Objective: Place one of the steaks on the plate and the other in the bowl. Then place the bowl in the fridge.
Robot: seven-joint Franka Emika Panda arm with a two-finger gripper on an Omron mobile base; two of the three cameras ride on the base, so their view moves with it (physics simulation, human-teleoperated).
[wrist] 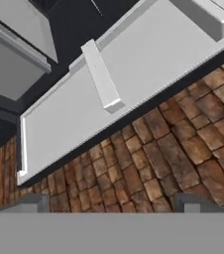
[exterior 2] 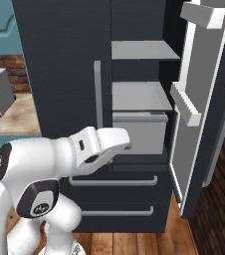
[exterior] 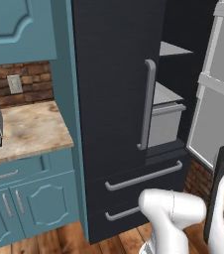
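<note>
The tool point(wrist: 111, 203) is standing with its fingers apart, holding nothing, facing the open door point(wrist: 134, 84) of the fridge point(exterior 2: 64, 74); the shelves point(exterior 2: 139, 97) are lying to its left.

Both base views look forward and down from behind the arm, left and right, sharing the fridge point(exterior: 114, 99) with its right door point(exterior 2: 204, 104) swung open, while the hand view faces that door's inner side close up.
</note>
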